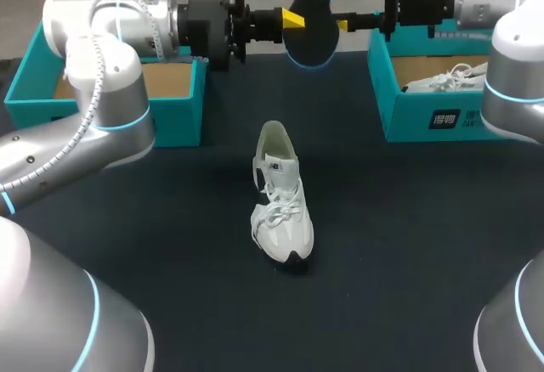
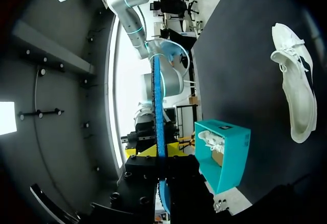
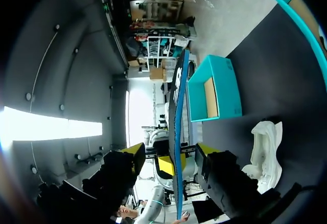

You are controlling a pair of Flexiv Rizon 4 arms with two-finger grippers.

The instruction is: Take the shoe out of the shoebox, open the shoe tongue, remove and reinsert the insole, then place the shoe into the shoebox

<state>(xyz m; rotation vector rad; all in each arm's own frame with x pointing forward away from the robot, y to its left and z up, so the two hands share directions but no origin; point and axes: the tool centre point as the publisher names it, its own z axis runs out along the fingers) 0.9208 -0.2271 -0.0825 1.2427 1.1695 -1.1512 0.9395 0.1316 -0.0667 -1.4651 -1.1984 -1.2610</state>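
Grips the black insole aloft at 12 o'clock in the left gripper, yellow tips pinched shut on it from both sides. Straddles the same insole with the right gripper, fingers spread wide, a gap on either side in the right wrist view. Shows the white shoe upright at the centre of the dark table, toe to 6 o'clock, heel to 12, well apart from the insole. Frames it with two teal boxes, both well apart: left box at 10 o'clock, right box at 2 o'clock, second shoe inside the latter.
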